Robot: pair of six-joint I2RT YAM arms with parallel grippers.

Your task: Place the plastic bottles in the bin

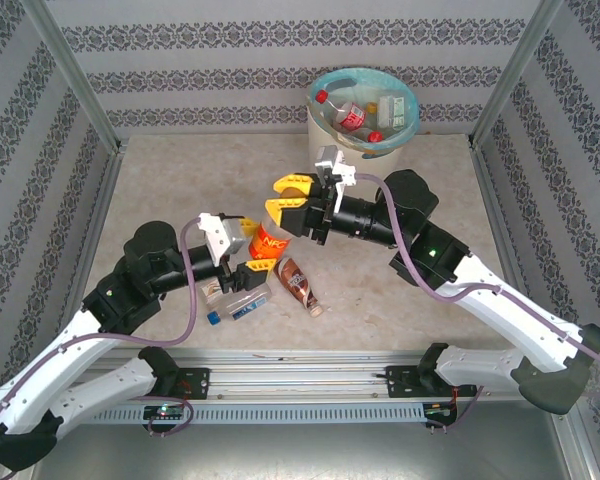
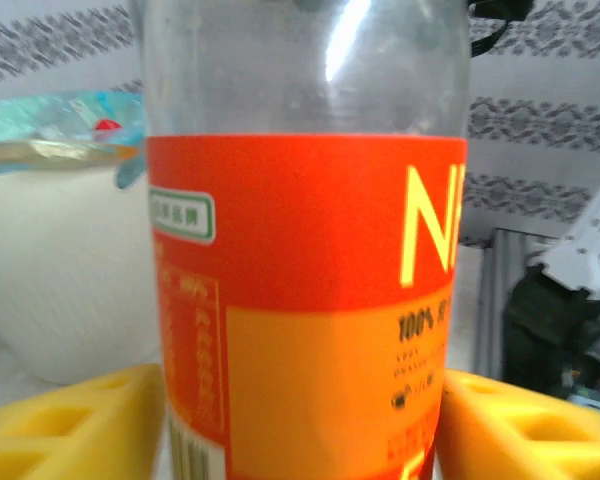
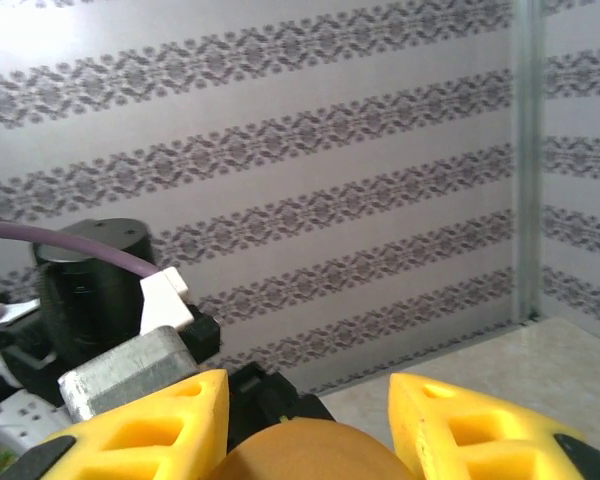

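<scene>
An upright plastic bottle with a red and orange label stands between my left gripper's yellow fingers, which are opening on both sides of it. In the left wrist view the bottle stands between the fingers. My right gripper reaches in from above and to the right, its fingers on either side of the bottle's orange cap. The cream bin with its blue-green bag stands at the back and holds several bottles.
Beside the left gripper, a brown bottle, a clear bottle with a blue label and another clear bottle lie on the table. Patterned walls close off three sides. The bin is seen behind the held bottle.
</scene>
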